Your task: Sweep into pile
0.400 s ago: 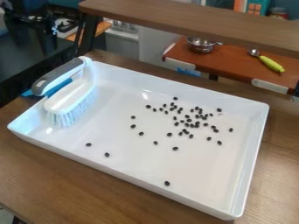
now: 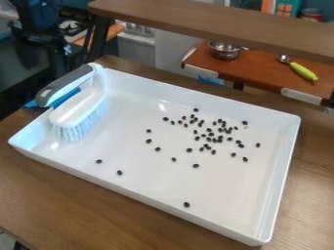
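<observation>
At the upper left, beyond the tray's far left corner, the black arm with its gripper (image 2: pixel 44 36) is up against a dark background, apart from the brush. The white scrub brush (image 2: pixel 79 108) with a grey-topped handle leans at the tray's left end, its bristles down inside and its handle by the corner rim. Many small black beans (image 2: pixel 211 134) lie on the floor of the white tray (image 2: pixel 130 105). Most are loosely clustered right of the middle; a few are scattered to the left and one is near the front wall.
A wooden shelf beam (image 2: pixel 215 22) crosses above the back. Behind the tray, a metal pot (image 2: pixel 225 50) and a yellow-green handled utensil (image 2: pixel 303 72) rest on a red-brown board (image 2: pixel 261 70). Blue material (image 2: pixel 65 97) shows beneath the brush handle.
The black arm at the upper left has shifted slightly to the right. The brush, beans and tray have stayed where they were.
</observation>
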Controlling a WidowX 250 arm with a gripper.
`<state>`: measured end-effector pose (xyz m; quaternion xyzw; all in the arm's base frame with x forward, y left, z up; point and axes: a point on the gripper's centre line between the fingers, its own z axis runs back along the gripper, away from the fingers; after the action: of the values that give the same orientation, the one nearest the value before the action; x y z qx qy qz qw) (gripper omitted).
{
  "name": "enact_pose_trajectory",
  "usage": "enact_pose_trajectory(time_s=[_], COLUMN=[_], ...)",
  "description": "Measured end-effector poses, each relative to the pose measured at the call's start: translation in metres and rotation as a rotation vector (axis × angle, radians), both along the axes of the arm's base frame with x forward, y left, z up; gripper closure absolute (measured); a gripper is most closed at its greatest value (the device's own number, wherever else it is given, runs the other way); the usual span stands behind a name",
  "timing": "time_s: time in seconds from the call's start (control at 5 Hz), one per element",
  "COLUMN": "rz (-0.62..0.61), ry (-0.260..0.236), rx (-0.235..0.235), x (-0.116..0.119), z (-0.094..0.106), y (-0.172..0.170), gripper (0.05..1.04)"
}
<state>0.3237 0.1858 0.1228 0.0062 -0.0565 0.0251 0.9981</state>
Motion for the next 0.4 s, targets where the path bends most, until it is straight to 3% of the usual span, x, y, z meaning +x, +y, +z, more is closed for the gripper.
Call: enact_pose_trajectory(time_s=[0.4], rz=[-0.011], ry=[-0.011], rx=[-0.001], x=[0.0056], z=[-0.0053], y=[-0.0050], gripper=[0.083])
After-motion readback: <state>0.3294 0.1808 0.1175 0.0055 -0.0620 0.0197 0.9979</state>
